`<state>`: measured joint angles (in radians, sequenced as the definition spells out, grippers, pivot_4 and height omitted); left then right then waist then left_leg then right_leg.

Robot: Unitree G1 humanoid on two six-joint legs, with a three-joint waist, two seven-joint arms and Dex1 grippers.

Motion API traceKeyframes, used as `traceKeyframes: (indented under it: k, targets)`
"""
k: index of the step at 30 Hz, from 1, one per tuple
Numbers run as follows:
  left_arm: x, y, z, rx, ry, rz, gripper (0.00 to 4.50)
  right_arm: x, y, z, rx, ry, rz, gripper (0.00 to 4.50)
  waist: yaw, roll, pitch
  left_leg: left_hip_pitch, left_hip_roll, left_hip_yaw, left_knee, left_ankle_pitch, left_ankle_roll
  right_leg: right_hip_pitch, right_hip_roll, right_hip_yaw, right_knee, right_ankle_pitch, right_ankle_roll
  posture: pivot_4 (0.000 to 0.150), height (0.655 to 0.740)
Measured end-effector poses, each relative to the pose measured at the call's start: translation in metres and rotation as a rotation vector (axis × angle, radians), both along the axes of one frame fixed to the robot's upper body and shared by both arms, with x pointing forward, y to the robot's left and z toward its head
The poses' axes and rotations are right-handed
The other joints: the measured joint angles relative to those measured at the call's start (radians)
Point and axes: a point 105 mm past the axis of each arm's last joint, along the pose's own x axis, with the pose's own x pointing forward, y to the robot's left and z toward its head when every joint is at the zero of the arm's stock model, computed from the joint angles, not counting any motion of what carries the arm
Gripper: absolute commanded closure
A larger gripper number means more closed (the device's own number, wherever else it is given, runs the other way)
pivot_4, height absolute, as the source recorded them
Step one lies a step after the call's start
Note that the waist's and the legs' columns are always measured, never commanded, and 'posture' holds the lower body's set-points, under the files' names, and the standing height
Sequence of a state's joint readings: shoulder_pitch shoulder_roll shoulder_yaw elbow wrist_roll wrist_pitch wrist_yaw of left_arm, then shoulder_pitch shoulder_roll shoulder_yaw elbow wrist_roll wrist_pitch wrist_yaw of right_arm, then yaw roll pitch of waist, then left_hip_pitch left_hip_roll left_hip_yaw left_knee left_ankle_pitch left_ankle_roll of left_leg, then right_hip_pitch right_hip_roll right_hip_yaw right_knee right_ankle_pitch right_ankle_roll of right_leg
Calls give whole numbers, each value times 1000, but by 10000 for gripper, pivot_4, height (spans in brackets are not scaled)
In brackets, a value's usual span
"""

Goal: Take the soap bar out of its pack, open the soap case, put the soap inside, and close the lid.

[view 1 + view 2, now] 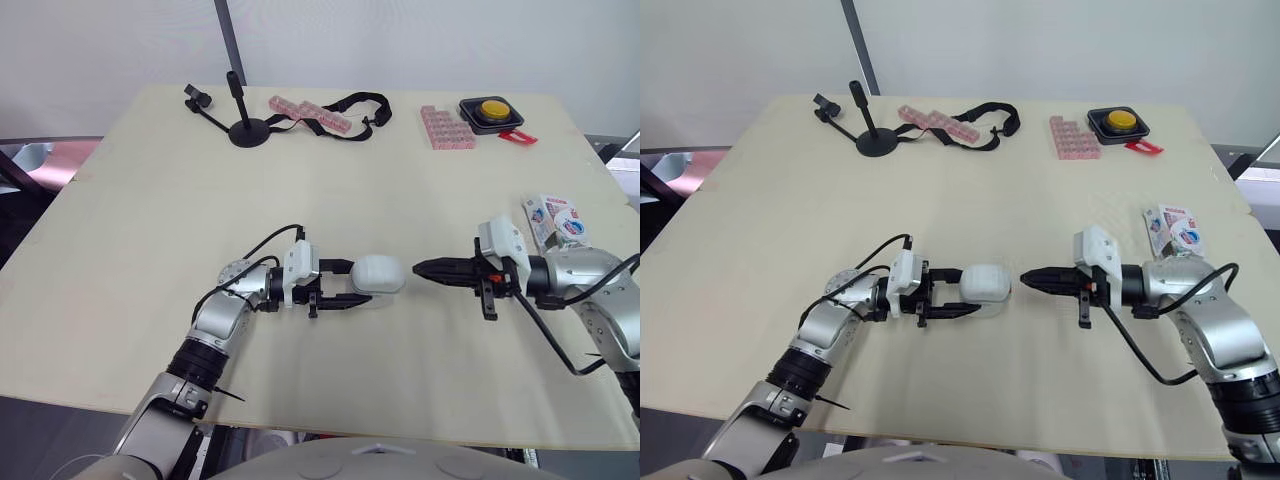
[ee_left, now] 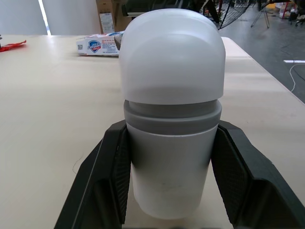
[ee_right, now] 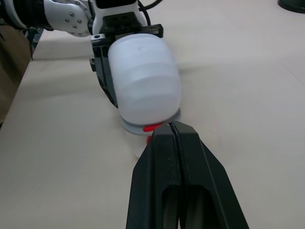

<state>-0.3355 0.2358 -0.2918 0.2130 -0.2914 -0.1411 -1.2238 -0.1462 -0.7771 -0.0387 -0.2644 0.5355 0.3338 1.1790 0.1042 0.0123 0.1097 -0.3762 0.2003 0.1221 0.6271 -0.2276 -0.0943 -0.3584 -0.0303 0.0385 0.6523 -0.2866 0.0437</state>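
Observation:
The white soap case (image 1: pixel 378 273) lies on its side just above the table (image 1: pixel 150 230) between the fingers of my left gripper (image 1: pixel 350 283). In the left wrist view both black fingers (image 2: pixel 107 181) press against the case's lower half (image 2: pixel 169 162), and its rounded lid (image 2: pixel 171 71) sticks out past them. My right gripper (image 1: pixel 420 268) is shut with nothing in it, and its tip points at the case's lid end from a short gap away. The soap pack (image 1: pixel 555 218) lies by the table's right edge, behind my right arm.
At the back of the table stand a black stand (image 1: pixel 245 128), a black strap (image 1: pixel 355 105), two strips of pink blocks (image 1: pixel 310 112) and a yellow button in a black box (image 1: pixel 492 112). A red tag (image 1: pixel 518 137) lies beside the box.

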Motion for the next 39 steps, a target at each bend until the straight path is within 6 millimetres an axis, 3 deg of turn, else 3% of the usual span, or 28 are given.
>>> traceKeyframes:
  k: [4, 10, 23, 39]
  targets:
    - [0, 0, 0, 2, -2, 0, 25857, 7, 1, 21, 64, -64, -8, 44905, -3, 0, 0, 0, 0, 0, 0, 0, 0, 0, 0, 0, 0, 0, 0, 1500, 7395]
    - [0, 0, 0, 1, -2, -2, 25857, -8, 37, 35, 175, -78, 83, 44905, -1, 0, 0, 1, 0, 0, 0, 0, 0, 0, 0, -1, 0, 0, 0, 1500, 7395]
    - [0, -1, 0, 0, -1, -1, 25857, -12, 54, 17, 99, -49, 110, 44905, -1, 0, 0, 1, 0, 0, 0, 0, 0, 0, 0, -1, -1, 0, 0, 1500, 7395]
    - [1, 1, -1, 0, 4, 11, 25857, -9, 59, 14, 55, -61, 116, 44905, -8, 0, 0, 2, 0, 0, -1, 0, 0, 2, -1, -1, -1, 0, 0, 1500, 7395]
